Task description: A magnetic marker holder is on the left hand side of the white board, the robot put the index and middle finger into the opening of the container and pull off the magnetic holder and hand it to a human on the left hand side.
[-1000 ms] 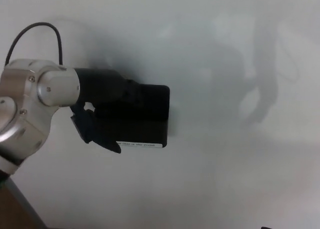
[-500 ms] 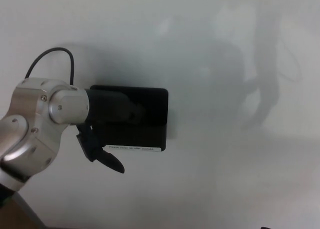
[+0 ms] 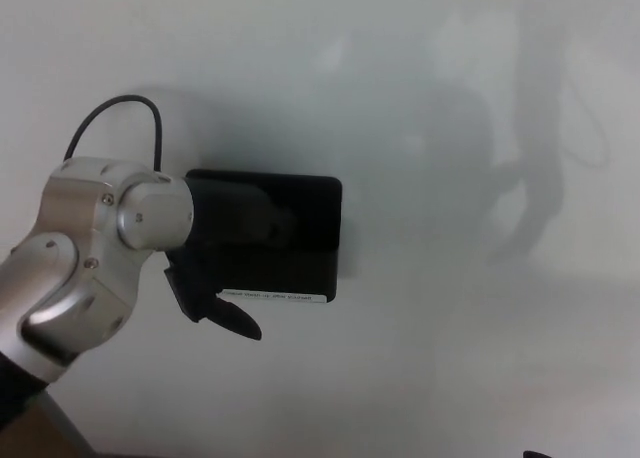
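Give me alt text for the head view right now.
The robot's left hand reaches onto a black marker holder stuck to the whiteboard, its thumb hanging below the holder's white label. No person shows.

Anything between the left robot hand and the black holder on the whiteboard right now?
Nothing visible. The left robot hand already overlaps the black rectangular magnetic marker holder on the white board, its thumb hanging below the holder. Actual grip can't be judged.
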